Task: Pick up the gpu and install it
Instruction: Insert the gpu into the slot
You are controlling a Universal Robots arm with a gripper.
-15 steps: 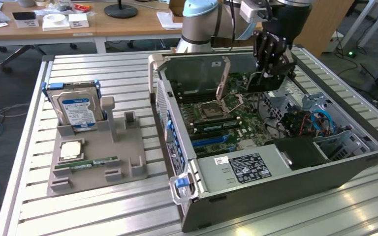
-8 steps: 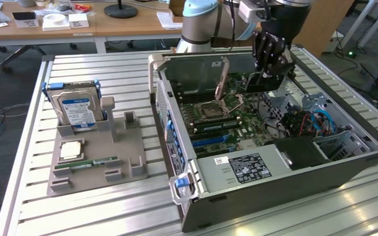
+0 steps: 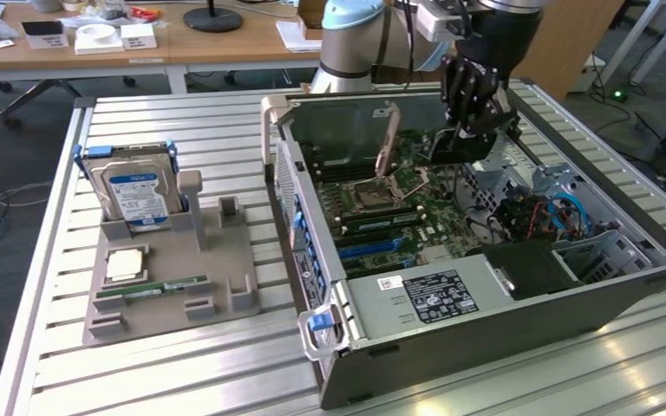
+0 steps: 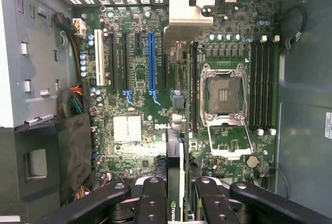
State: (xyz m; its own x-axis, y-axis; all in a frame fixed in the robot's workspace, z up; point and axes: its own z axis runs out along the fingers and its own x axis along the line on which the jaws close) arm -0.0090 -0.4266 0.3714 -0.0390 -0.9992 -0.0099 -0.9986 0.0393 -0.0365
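My gripper hangs over the open computer case, shut on the gpu, a thin black card held edge-down above the motherboard. In the wrist view the gpu runs edge-on between my black fingers, with a green logo on its near end. It sits above the board near the heatsink, a little to one side of the blue expansion slot and apart from it. The black slots and the white slot lie beyond the blue one.
The open CPU socket and memory slots lie beside the card. Cables and the power supply crowd the case. On the grey fixture tray at the exterior view's left are a blue-labelled hard drive, a CPU and a RAM stick.
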